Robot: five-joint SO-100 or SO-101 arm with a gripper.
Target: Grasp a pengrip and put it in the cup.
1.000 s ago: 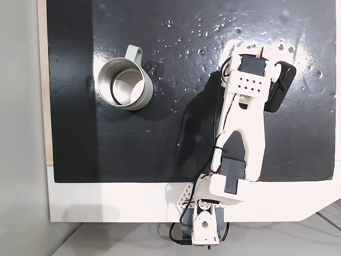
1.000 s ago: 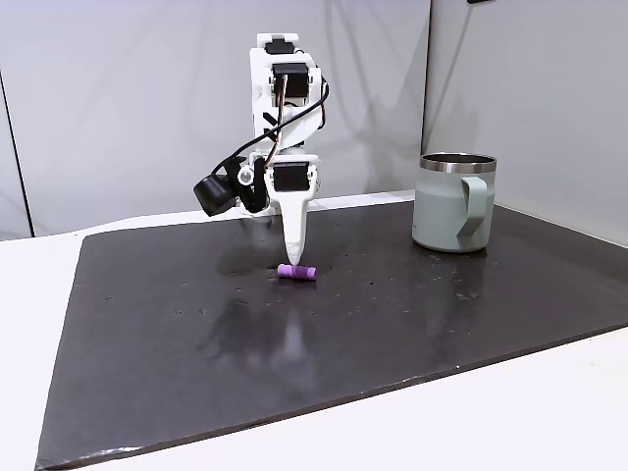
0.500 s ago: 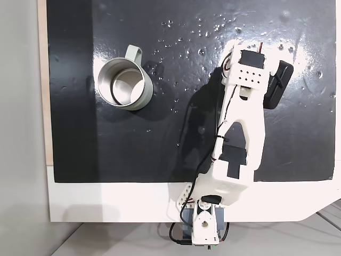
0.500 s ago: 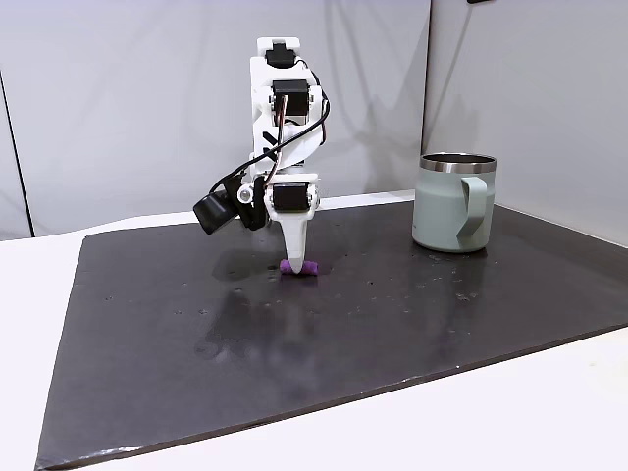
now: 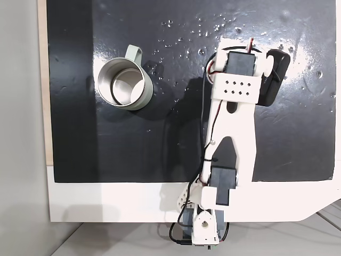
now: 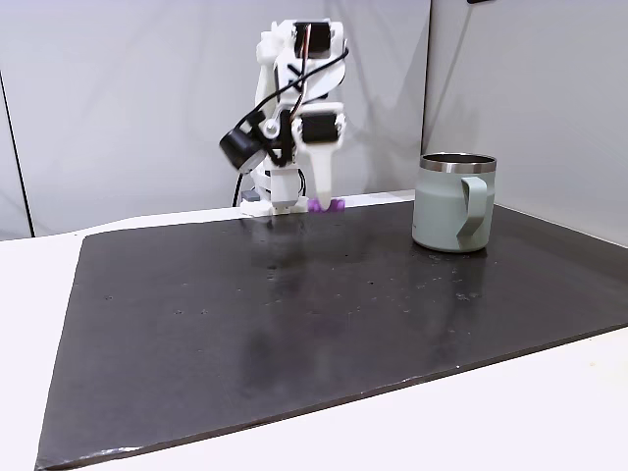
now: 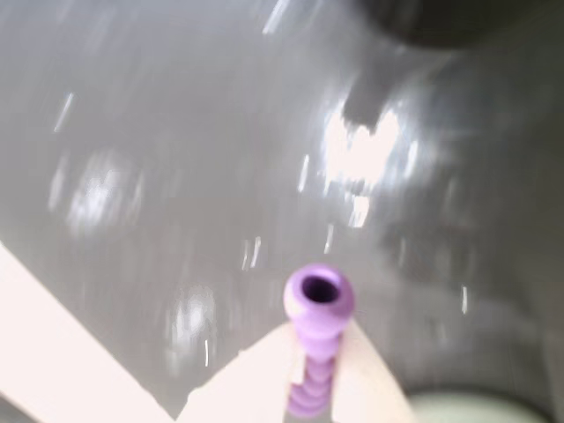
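The light-purple pengrip [image 6: 327, 204] hangs well above the black mat, pinched in my gripper [image 6: 324, 200], which is shut on it. The wrist view shows the ribbed pengrip [image 7: 317, 301] end-on, squeezed between my two white fingers [image 7: 261, 370], with the mat behind blurred by motion. The pale grey-green cup [image 6: 453, 201] stands upright to the right of the gripper in the side fixed view, handle facing the camera. From above, the cup [image 5: 123, 85] sits left of my arm [image 5: 234, 122], open and with nothing inside; the arm hides the pengrip there.
The black mat [image 6: 294, 324] covers most of the white table [image 6: 510, 412]. A black wrist camera [image 6: 238, 150] sticks out to the left of the gripper in the side fixed view. Grey walls stand behind. The arm's base [image 5: 205, 226] sits at the mat's near edge in the top-down fixed view.
My gripper came down onto the pengrip on the mat, shut on it, then lifted it high and shifted toward the cup side. The cup has not moved.
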